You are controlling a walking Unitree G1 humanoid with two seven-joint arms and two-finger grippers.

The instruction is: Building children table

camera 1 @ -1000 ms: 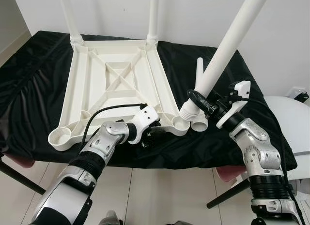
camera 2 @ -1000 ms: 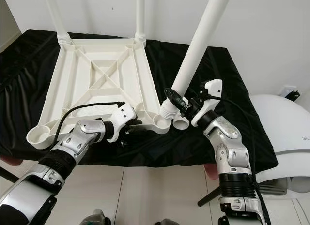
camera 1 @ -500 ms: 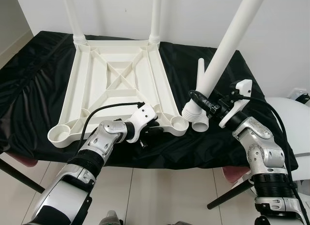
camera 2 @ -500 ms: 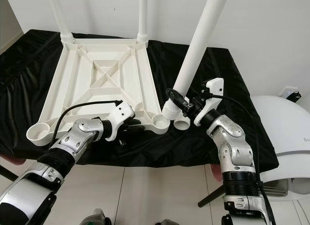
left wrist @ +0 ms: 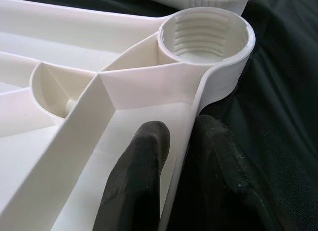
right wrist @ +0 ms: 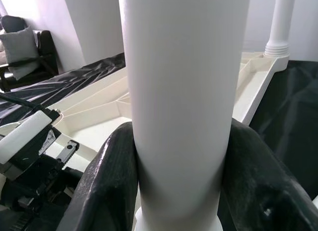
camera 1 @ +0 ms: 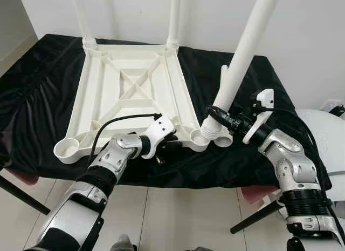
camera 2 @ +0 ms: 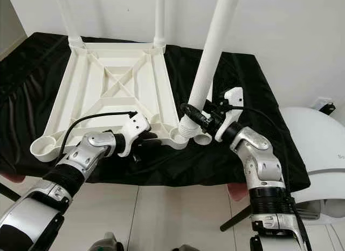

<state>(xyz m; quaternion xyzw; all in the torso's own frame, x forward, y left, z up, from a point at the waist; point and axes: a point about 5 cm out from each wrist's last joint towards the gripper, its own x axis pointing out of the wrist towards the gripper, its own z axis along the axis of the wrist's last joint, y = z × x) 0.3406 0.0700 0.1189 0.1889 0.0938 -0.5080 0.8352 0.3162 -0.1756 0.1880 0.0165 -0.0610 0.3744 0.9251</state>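
Table top: we find the white table top [camera 1: 132,97] lying upside down on the black cloth [camera 1: 32,94], with two legs [camera 1: 173,19] standing upright in its far corner sockets.
Left gripper: we see the left gripper [left wrist: 171,161] pinching the near edge rail of the table top, one finger [left wrist: 136,181] inside the rail and one outside, just beside the empty threaded socket [left wrist: 204,37].
Right gripper: we see the right gripper [camera 2: 195,115] clamped around the lower part of a third leg [camera 2: 213,51], which tilts slightly, its threaded end just over the near right socket.
Spare leg: we note a fourth leg [camera 1: 222,81] lying on the cloth behind the held one.
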